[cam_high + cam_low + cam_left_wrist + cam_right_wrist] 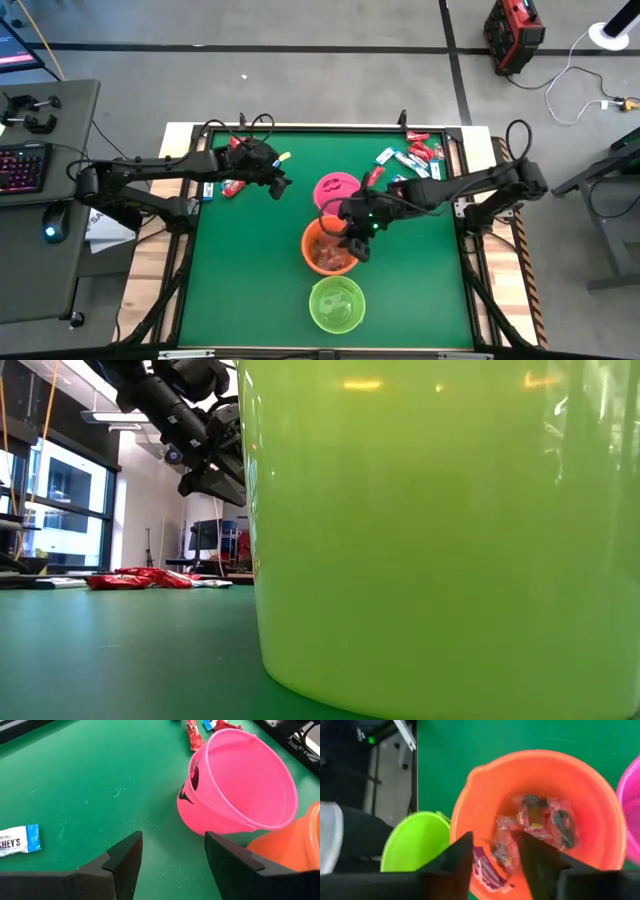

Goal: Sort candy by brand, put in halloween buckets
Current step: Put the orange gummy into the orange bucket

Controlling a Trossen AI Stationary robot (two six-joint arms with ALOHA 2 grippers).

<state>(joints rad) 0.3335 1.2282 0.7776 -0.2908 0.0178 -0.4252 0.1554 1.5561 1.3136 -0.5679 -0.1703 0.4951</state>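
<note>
Both arms are black, built of slim tubular links joined by thicker rounded joint housings. Thin black cables loop loosely above the left arm (pixel 190 165) near its wrist, and another loops up behind the shoulder of the right arm (pixel 470 185). A small green light glows on the right arm's wrist. The left gripper (pixel 170 857) ends in two matte black fingers (pixel 125 860) with flat, angular faces and bevelled tips, set on a broad black bar. The right gripper (pixel 492 855) has the same dark, wedge-shaped fingers (pixel 457 857). In the low view the left arm's wrist housing looks glossy, with a small round lens-like fitting.
</note>
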